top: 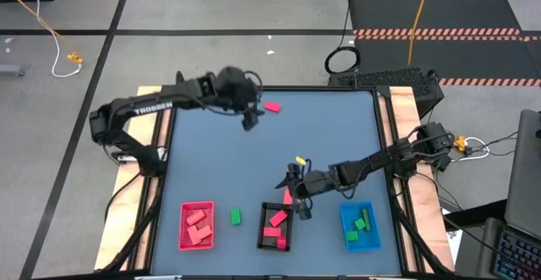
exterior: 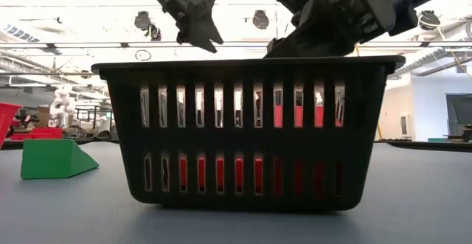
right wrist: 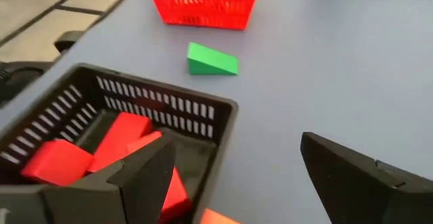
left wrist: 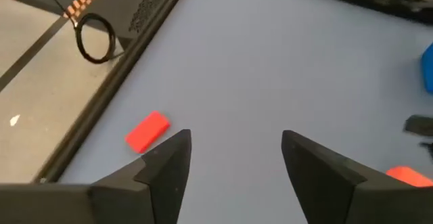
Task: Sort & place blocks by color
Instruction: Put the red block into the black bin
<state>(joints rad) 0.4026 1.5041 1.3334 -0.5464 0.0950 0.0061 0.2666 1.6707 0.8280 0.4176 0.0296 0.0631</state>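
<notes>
Left gripper: we find it at about 11 o'clock on the table, fingers spread, nothing between them.
Loose pink-red block: lying flat near 12 o'clock, just beside the left gripper; its long axis runs roughly from 10 toward 4 o'clock in the high view.
Right gripper: we see it over the far rim of the black tray near 6 o'clock, fingers wide apart and empty.
Black tray contents: we count several pink-red blocks, lying at mixed angles.
Green wedge: on the table between the red tray and the black tray, long axis running 12 to 6 o'clock.
Red tray: at 7 o'clock, holding salmon-pink blocks.
Blue tray: at 5 o'clock, holding green blocks.
Yellow piece: we note it near table centre.
</notes>
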